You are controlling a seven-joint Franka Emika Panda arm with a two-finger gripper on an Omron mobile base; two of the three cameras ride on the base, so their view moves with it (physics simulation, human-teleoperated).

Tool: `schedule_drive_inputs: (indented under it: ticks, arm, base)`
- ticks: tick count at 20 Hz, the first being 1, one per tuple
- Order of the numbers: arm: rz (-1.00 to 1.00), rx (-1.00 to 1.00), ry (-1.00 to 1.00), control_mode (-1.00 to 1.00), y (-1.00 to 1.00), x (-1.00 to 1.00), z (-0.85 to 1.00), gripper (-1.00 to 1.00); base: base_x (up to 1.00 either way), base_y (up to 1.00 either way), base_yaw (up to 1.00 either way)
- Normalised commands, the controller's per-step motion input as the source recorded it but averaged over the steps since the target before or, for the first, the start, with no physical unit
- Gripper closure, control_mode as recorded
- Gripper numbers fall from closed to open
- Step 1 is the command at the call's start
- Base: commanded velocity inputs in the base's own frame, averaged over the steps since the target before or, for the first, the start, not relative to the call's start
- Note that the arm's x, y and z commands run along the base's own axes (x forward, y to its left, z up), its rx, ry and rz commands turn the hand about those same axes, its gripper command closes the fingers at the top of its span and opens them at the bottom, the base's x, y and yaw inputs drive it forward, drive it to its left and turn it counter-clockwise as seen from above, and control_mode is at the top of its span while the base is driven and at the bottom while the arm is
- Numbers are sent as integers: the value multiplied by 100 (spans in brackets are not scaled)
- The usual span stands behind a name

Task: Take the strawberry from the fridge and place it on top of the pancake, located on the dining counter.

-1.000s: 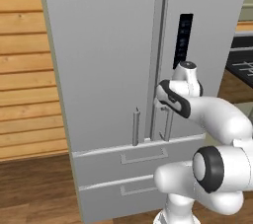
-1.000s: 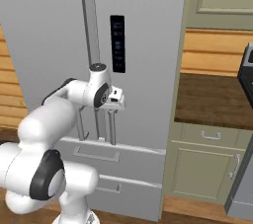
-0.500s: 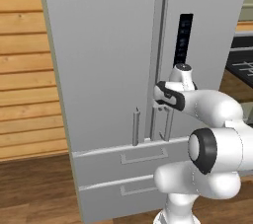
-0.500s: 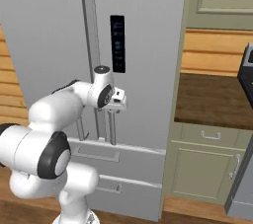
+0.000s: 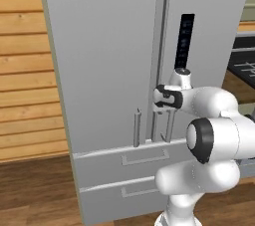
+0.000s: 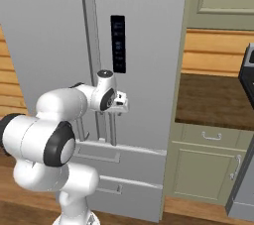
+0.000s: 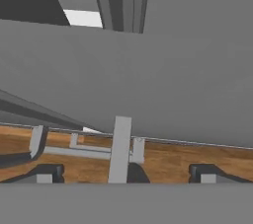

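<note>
Fridge shut, both doors closed. Hand spread wide, holding nothing, raised against the right door's bar handle, which stands between the fingertips. Left door's handle just beside. Two drawers below; wall worktop to the right.

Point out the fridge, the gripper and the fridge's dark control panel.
fridge (image 5: 99, 70), left base view, on the flat front of its left door.
gripper (image 7: 126, 172), hand view, midway between the fingertips.
control panel (image 6: 118, 43), right base view, middle of the dark strip.
</note>
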Motion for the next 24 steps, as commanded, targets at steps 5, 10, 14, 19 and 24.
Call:
schedule_drive_inputs:
  ticks: [5, 10, 14, 19, 24]
  arm:
    - [6, 0, 0, -100, -7, -1, -44, 100]
    - [2, 1, -1, -100, -33, -28, -28, 100]
    - [0, 7, -6, -100, -66, -57, -2, 100]
    - [0, 11, -10, -100, -82, -64, 0, 100]
    - [0, 6, -3, -100, -62, -33, -7, 100]
  base:
    - [0, 0, 0]
    - [0, 0, 0]
    - [0, 0, 0]
    - [0, 0, 0]
    - [0, 0, 0]
